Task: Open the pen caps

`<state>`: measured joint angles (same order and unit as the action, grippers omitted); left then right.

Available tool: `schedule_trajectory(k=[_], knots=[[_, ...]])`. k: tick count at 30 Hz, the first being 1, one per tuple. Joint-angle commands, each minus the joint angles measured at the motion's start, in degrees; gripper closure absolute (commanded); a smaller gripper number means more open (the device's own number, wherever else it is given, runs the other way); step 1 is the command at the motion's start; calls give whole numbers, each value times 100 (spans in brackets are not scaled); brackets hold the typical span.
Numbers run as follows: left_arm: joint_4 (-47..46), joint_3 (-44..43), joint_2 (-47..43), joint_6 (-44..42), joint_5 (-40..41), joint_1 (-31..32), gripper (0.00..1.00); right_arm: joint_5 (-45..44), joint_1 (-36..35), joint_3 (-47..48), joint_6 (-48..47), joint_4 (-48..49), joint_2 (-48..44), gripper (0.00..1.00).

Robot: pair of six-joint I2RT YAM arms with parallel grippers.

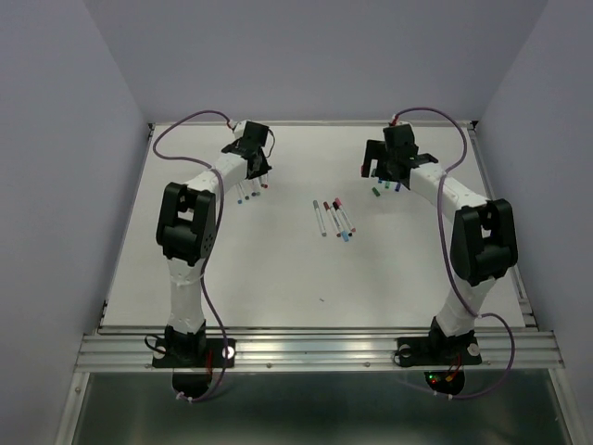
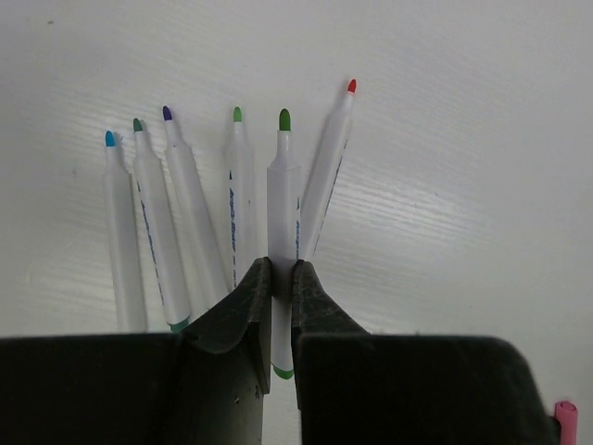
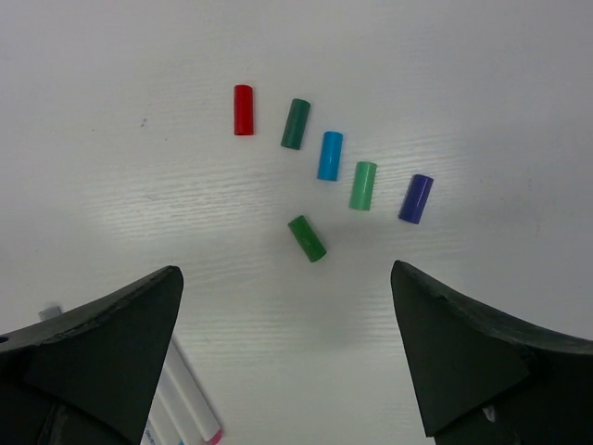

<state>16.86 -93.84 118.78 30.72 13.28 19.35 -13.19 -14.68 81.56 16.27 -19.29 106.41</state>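
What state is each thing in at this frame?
left hand, shut on the green pen
green pen, uncapped, gripped
five pens beside it, uncapped, lying flat
right hand, open, empty
six caps, off, lying loose
centre pens, apparently capped, lying untouched

- The right gripper stood wide open over the bench, with bare surface between its fingers up to a green cap.
- Five more caps lay in an arc just beyond, across any straight reach.
- Uncapped pens fanned out ahead of the left gripper, which was clamped on a green-tipped pen.
- More pens lay mid-bench, with open room all around.
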Motion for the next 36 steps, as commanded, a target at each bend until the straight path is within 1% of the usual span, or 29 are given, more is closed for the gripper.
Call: schedule_trajectory(k=[1,5,6,8,11,13,17,18,20,22,23,26,27,29,31,32,33,36], knots=[[-34,-511,232,-136,131,-37,100,-17,-18,-184,-1,57,-436,0],[80,-767,479,-259,368,-54,99,-61,-18,-351,-28,48,-691,0],[89,-793,514,-294,360,-55,95,-96,-18,-386,-36,48,-753,0],[89,-864,611,-365,351,-55,92,-148,-18,-395,-45,48,-797,0],[185,-925,716,-374,403,-55,91,-210,-18,-404,-54,48,-832,0],[238,-908,752,-313,439,-63,88,-245,-18,-404,-71,57,-859,0],[230,-838,734,-303,404,-72,84,-298,-18,-413,-72,48,-859,0],[204,-820,725,-330,378,-72,79,-289,-18,-404,-72,48,-859,0],[186,-811,673,-347,316,-72,73,-289,-18,-404,-72,48,-850,0],[247,-828,629,-382,246,-72,62,-237,-18,-395,-80,48,-841,0],[247,-811,542,-391,211,-72,53,-210,-18,-395,-89,48,-841,0],[177,-706,287,-400,79,-72,40,-149,-18,-413,-80,48,-850,0],[160,-679,216,-409,26,-72,31,-140,-18,-413,-72,48,-867,0],[124,-565,-3,-435,-36,-63,26,-149,-18,-421,-72,48,-894,0],[124,-434,-179,-427,-106,-46,19,-149,-18,-448,-54,48,-955,0],[124,-364,-363,-426,-124,-28,3,-149,-18,-465,-37,57,-982,0],[116,-293,-460,-418,-150,15,1,-166,-18,-483,-19,57,-1017,0],[-25,163,-873,-383,-369,147,1,-227,-18,-588,95,57,-1114,0]])
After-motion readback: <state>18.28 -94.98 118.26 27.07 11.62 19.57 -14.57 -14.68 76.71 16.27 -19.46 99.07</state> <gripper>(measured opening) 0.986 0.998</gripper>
